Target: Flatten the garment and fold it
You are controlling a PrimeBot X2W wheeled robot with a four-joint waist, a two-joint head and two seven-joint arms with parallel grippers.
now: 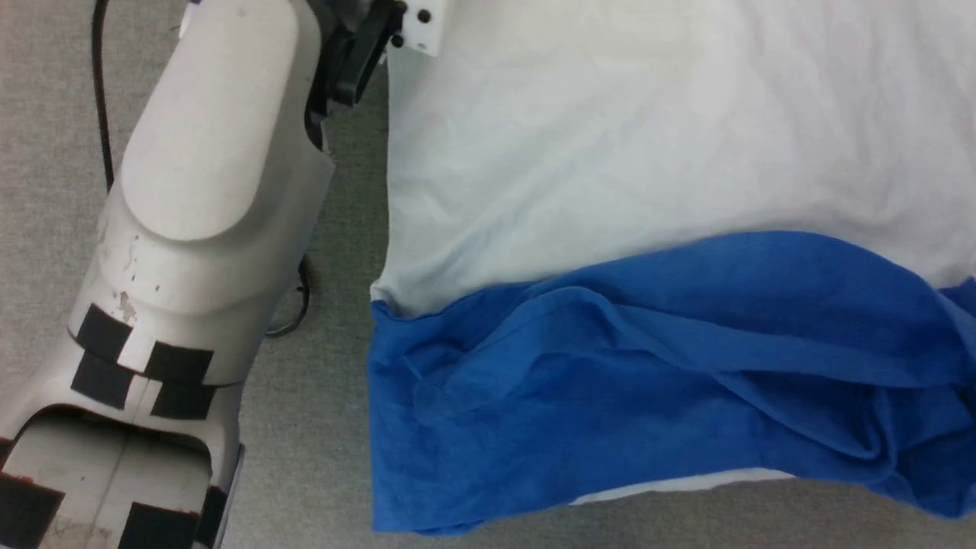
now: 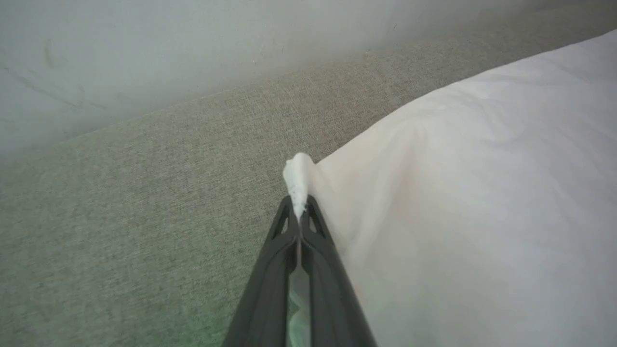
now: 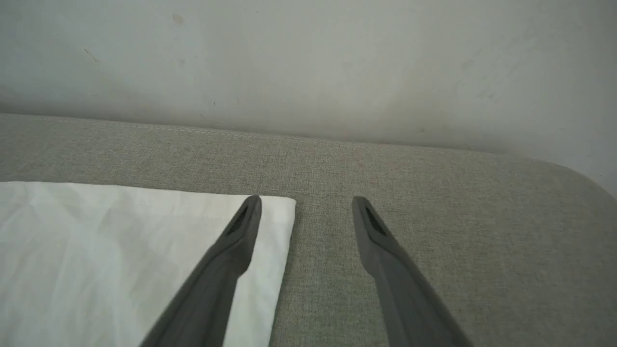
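The garment [image 1: 648,137] lies spread on the grey surface, its white body toward the top of the head view and its rumpled blue part [image 1: 625,381] nearer me. My left gripper [image 2: 299,212] is shut on a pinched white corner of the garment [image 2: 298,180], which pokes out past the fingertips. In the head view my pale left forearm [image 1: 206,152] reaches up along the garment's left edge. My right gripper [image 3: 306,205] is open over another white corner of the garment [image 3: 274,212], one finger above the cloth and the other above bare surface.
The grey woven surface [image 1: 328,305] lies under everything, with a pale wall [image 3: 308,62] behind its far edge. A black cable [image 1: 99,91] runs down the left side beside my left arm.
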